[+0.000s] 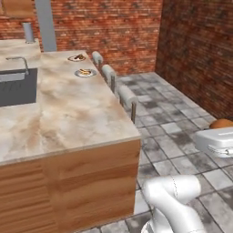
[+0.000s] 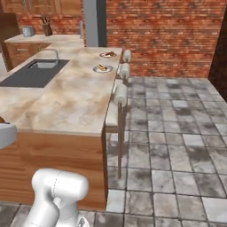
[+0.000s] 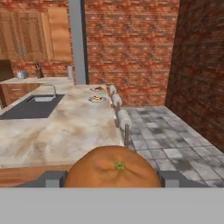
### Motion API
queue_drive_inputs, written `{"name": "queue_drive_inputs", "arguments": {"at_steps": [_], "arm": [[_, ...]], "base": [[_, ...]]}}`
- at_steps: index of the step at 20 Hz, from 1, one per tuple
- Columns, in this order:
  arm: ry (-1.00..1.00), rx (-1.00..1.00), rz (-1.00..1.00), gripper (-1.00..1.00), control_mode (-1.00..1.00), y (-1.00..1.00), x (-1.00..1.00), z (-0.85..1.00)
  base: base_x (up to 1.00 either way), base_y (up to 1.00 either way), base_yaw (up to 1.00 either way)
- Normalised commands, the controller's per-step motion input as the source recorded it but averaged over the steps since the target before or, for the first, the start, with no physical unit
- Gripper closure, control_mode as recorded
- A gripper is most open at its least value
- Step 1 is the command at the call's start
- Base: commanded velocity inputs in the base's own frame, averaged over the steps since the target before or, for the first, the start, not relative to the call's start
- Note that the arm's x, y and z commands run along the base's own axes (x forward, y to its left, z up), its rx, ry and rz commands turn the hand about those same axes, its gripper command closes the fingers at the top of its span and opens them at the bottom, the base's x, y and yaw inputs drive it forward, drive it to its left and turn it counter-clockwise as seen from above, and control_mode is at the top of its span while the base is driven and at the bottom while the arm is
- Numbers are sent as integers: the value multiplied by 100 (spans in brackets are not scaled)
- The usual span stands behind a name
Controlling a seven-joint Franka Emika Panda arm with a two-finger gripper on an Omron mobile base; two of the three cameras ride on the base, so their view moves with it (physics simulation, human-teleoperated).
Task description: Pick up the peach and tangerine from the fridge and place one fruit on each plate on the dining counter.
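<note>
The fingers [image 3: 114,178] are closed on either side of the tangerine [image 3: 114,168], with a grey pad visible at each flank of the fruit. The fruit sits stem end toward the hand camera and occupies the lower centre of the hand view. A side grip of this kind holds a round fruit at its widest part, which appears suited to carrying it without rolling.

In the left base view, an orange sliver of the same fruit shows above the white hand at the right edge, over the tiled floor [image 1: 182,132] and clear of the surface.

The hand points along the length of the dining counter [image 1: 77,113]. The two plates [image 1: 85,72] lie near the far end of that surface, close to the edge with the stools [image 1: 128,96]. The nearer plate [image 2: 103,68] and the farther plate [image 2: 107,54] sit just apart, each carrying a bit of food. The dark sink [image 2: 35,73] is inset on the opposite side of the surface.

Judgement: the tangerine is in transit. The plates remain well apart from the hand, so the base probably needs to close in before a release is practical. The plates are small, so the fruit should be lowered to the plate rather than dropped, to limit rolling.
</note>
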Motion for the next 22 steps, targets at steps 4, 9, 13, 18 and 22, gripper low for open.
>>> {"name": "queue_drive_inputs", "arguments": {"at_steps": [4, 9, 13, 18, 22], "arm": [[0, 0, 0, 100, 100, 0, 0, 0], [0, 0, 0, 100, 100, 0, 0, 0], [0, 0, 0, 100, 100, 0, 0, 0], [0, 0, 0, 100, 100, 0, 0, 0], [0, 0, 0, 100, 100, 0, 0, 0]], "base": [[20, -100, 11], [39, -95, 18], [68, -81, 29], [82, -58, 40], [85, -52, 44]]}}
